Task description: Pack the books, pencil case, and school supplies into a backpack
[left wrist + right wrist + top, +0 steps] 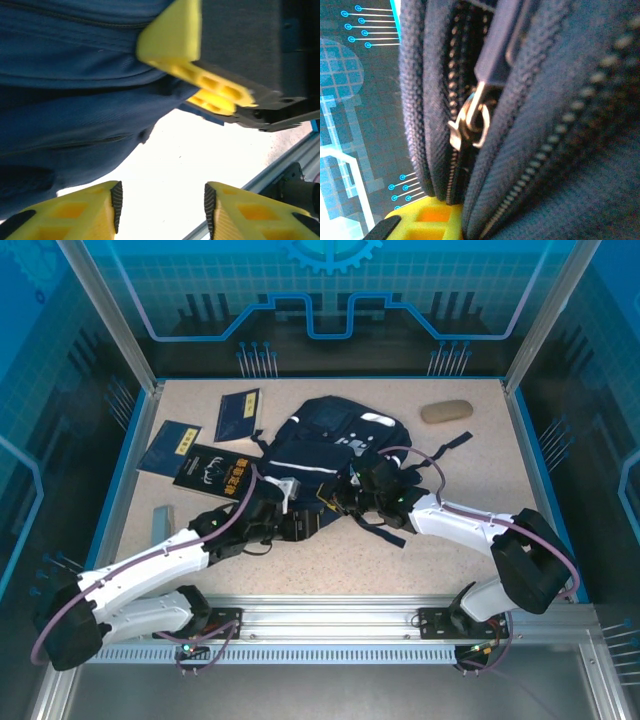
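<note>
The navy backpack (320, 450) lies in the middle of the table, its opening towards the arms. My right gripper (368, 495) is shut on its fabric beside the zip slider (470, 120); one yellow finger (420, 222) shows under the cloth. My left gripper (288, 520) stands open at the backpack's near left edge, with nothing but bare table between its fingertips (116, 205). Backpack cloth (65, 100) lies just beyond them. Two navy books (238, 415) (168, 447) and a black book (215, 472) lie left of the backpack. The tan pencil case (446, 411) lies at the back right.
A grey-blue narrow rectangular object lies at the near left by the left arm. Dark straps (385, 530) trail from the backpack towards the front. An aluminium rail (330, 615) runs along the near edge, and blue walls ring the table.
</note>
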Controlling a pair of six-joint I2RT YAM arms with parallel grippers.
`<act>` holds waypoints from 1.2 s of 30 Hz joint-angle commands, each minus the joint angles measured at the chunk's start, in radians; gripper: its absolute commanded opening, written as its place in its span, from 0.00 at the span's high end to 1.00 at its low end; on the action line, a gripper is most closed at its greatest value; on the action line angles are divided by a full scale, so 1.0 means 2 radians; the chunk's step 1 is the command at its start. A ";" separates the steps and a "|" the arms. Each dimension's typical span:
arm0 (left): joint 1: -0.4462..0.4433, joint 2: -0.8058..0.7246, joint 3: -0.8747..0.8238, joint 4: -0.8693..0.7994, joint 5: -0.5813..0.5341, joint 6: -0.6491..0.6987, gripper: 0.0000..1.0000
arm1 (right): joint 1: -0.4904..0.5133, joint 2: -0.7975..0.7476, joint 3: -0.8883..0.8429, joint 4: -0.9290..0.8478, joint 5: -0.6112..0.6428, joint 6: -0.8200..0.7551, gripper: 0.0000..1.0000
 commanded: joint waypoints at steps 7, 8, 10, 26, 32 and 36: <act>-0.017 0.029 -0.023 0.104 -0.040 -0.033 0.67 | 0.010 -0.006 0.024 0.050 -0.049 -0.011 0.80; -0.019 0.029 -0.025 0.107 -0.045 -0.033 0.68 | 0.010 -0.005 0.037 0.053 -0.057 -0.015 0.80; -0.023 0.024 -0.030 0.108 -0.058 -0.034 0.72 | 0.012 -0.004 0.045 0.053 -0.068 -0.019 0.80; -0.024 0.010 -0.096 0.220 -0.099 -0.040 0.70 | 0.021 -0.004 0.050 0.075 -0.066 0.014 0.84; -0.023 0.032 -0.091 0.252 -0.104 -0.037 0.74 | 0.024 -0.004 0.046 0.079 -0.068 0.029 0.84; -0.023 0.040 -0.090 0.277 -0.101 -0.037 0.76 | 0.026 -0.003 0.046 0.079 -0.070 0.030 0.84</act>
